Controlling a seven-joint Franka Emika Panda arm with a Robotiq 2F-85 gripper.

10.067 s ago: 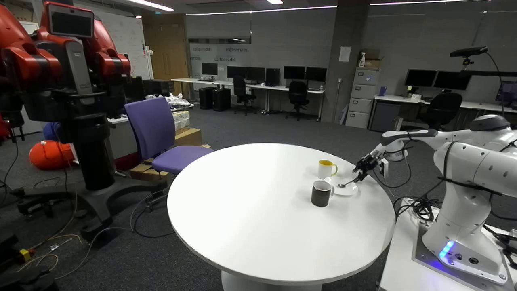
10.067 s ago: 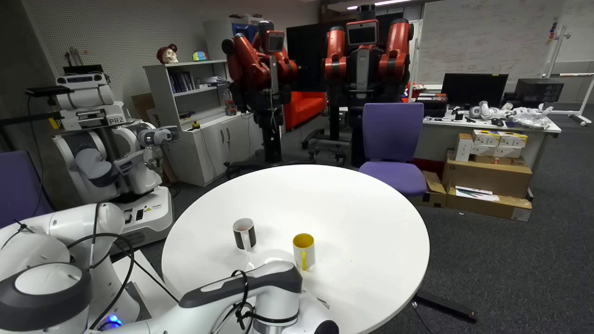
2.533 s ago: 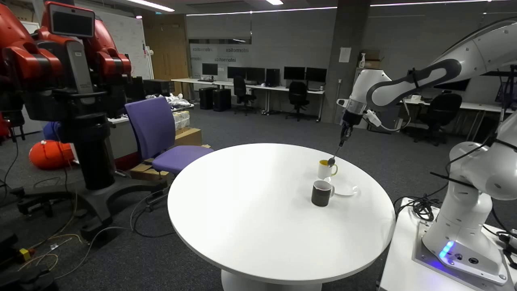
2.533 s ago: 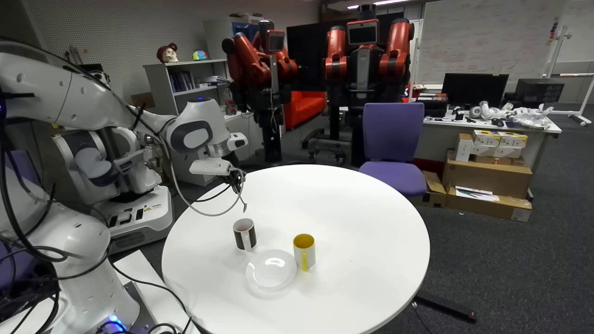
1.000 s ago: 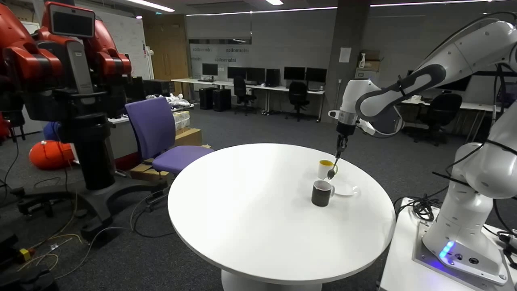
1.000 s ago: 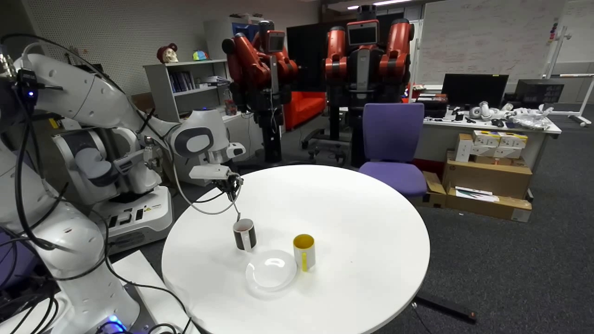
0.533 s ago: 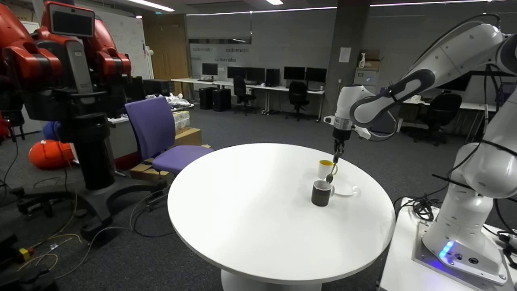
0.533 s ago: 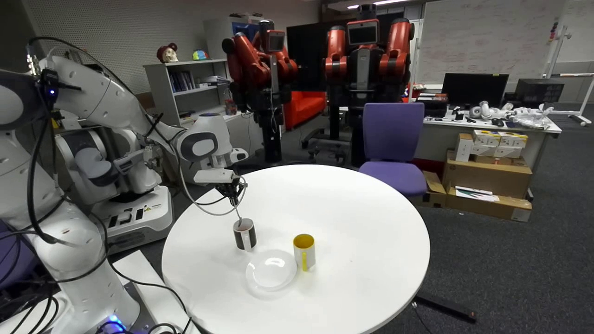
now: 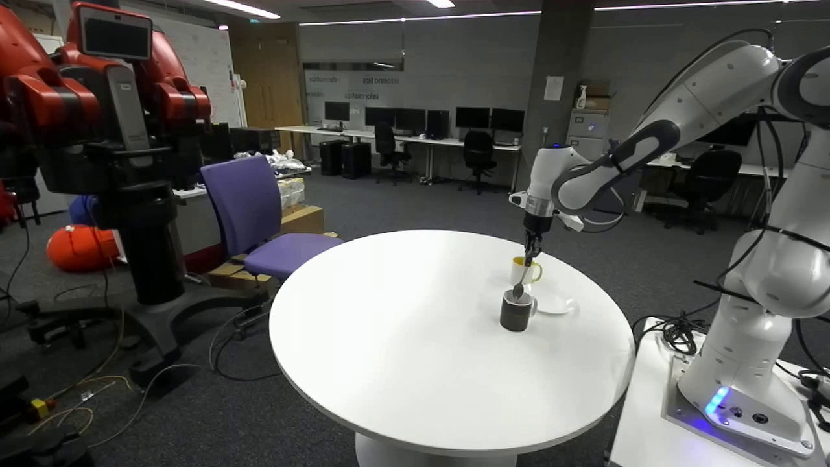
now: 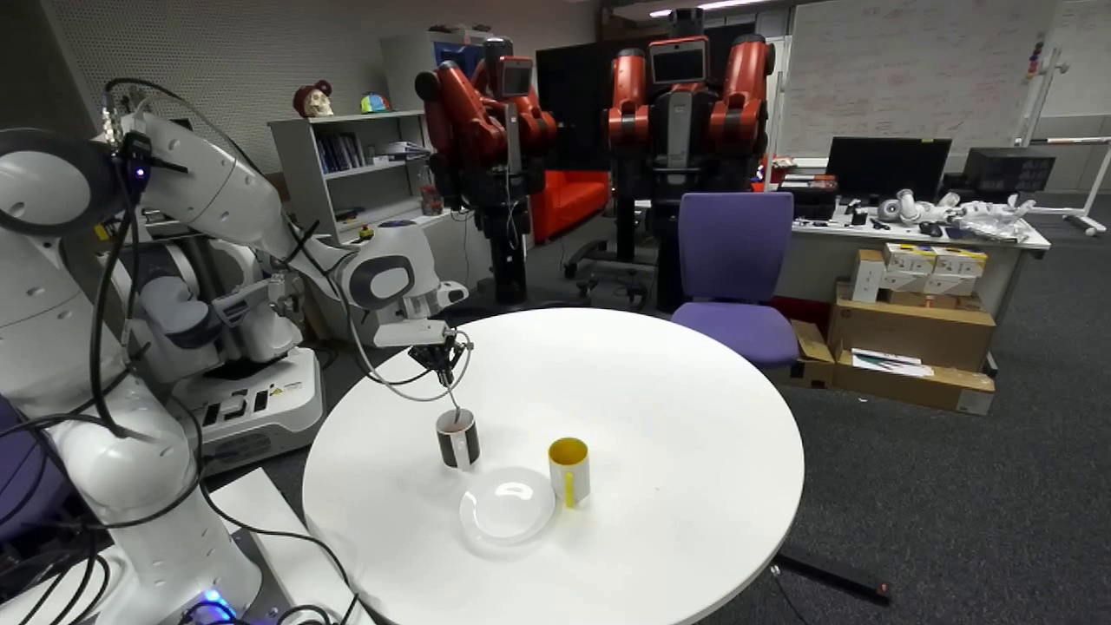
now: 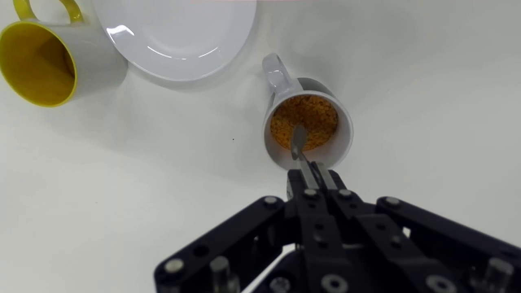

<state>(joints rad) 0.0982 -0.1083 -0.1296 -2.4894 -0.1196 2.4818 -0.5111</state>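
Observation:
My gripper (image 11: 318, 173) is shut on a metal spoon (image 11: 299, 138), which hangs bowl-down from the fingertips. In both exterior views the gripper (image 9: 528, 259) stands above the black-and-white mug (image 9: 515, 314), with the spoon's bowl (image 9: 518, 291) at its mouth. How deep the bowl sits cannot be told. Orange-brown granules (image 11: 319, 116) cover the bottom of this mug in the wrist view. Close by are a white plate (image 10: 503, 512) and a white mug with yellow inside and handle (image 10: 570, 476). The upper spoon handle is hidden between the fingers.
Everything stands on a round white table (image 9: 415, 350). The arm's base sits on a white side stand (image 9: 639, 421). A purple chair (image 10: 738, 260) is at the table's far side, with red robots (image 10: 681, 113) behind. Loose cables (image 10: 104, 417) hang along the arm.
Ten seconds ago the spoon rested at the plate; it was then lifted. Over the last second my gripper has come down and carried the spoon to the black-and-white mug's mouth. Mugs and plate stayed put.

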